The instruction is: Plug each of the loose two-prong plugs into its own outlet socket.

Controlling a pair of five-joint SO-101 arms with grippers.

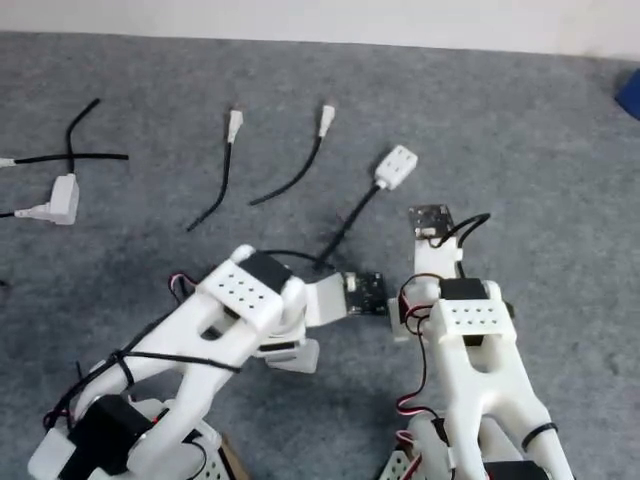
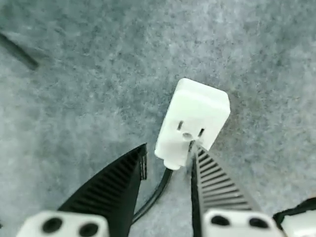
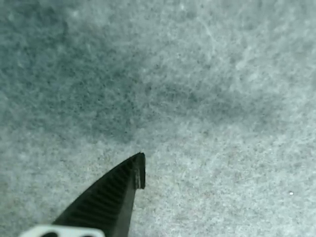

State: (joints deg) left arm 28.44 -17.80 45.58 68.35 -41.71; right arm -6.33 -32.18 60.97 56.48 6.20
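I'm watching the left gripper (image 2: 168, 148) standing with its jaws apart, straddling the near end of the white outlet socket (image 2: 196, 116) where the black cord (image 2: 157, 193) is leaving it. One fingertip (image 2: 193, 148) seems to be touching the socket's lower edge, and the other is sitting just beside the cord. The socket is lying on the near side of the table, with its slotted face turned up and toward that arm. The right gripper (image 3: 163, 170) is hanging over bare felt, and nothing is resting against its finger (image 3: 121, 195), so I'm reading it as parted and empty. The left plug (image 1: 234, 125) and the right plug (image 1: 326, 119) are lying on the far side, beyond the socket and well apart from it, each trailing a short black lead. The socket is looking like a light, hard plastic block with smooth sides, likely to skate away when a plug is pushed in, so I'm thinking it wants pinching across its flat sides behind the face, leaving the slots clear. The plugs are looking tiny and light on limp leads, so the moulded white body is seeming the place to grip, not the cord. Everything is resting on grey felt (image 1: 540, 150), which should be giving some drag. A second white block (image 1: 62, 198) is lying at the far left, and something blue (image 1: 630, 92) is poking in at the far right
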